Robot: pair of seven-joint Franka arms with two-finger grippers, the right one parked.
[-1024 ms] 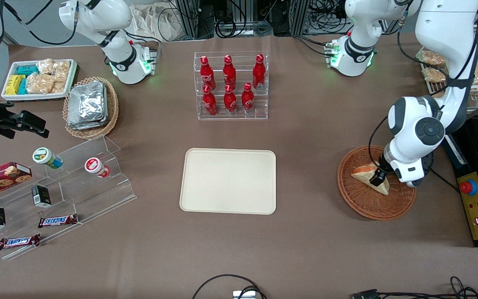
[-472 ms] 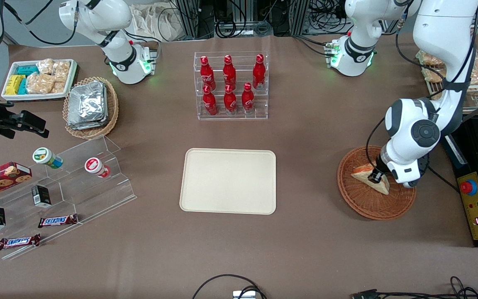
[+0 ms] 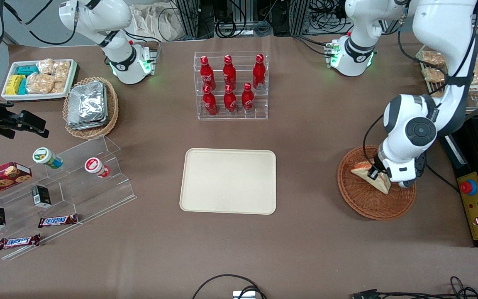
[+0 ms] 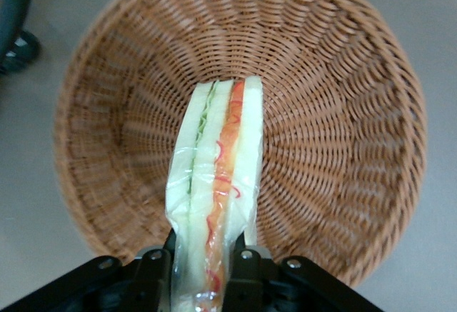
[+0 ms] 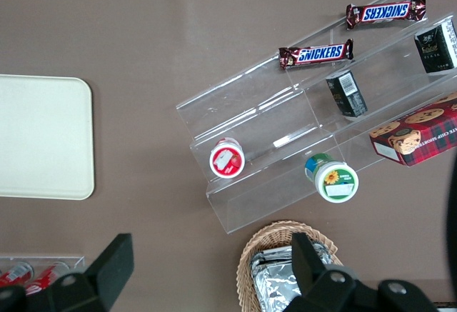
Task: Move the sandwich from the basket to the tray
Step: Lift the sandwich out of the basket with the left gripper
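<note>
Wicker basket (image 3: 367, 203): reddish-brown and round; you see it on the brown bench (image 3: 313, 166) toward the working arm's end.
Sandwich (image 4: 214, 183): you have it upright on edge at the basket, orange-red and green filling facing the wrist camera. From the front most of it shows past the arm.
Hand (image 4: 201, 258): your two dark fingers are clamped on the sandwich's narrow end, one on each bread face, over the basket.
Hidden: the wrist hides the middle of the sandwich and the basket's 2 o'clock rim from the front. You cannot tell whether the sandwich's lower edge touches the weave.
Tray (image 3: 228, 181): cream, flat, at mid-bench, well apart from the basket, at its 9 o'clock in the front view.
Bench: brown and matte; red bottles (image 3: 228, 85) in a clear rack stand at the tray's 12 o'clock, farther from the front camera.
Room: cables and metal framing run along the bench's edge farthest from the front camera.
</note>
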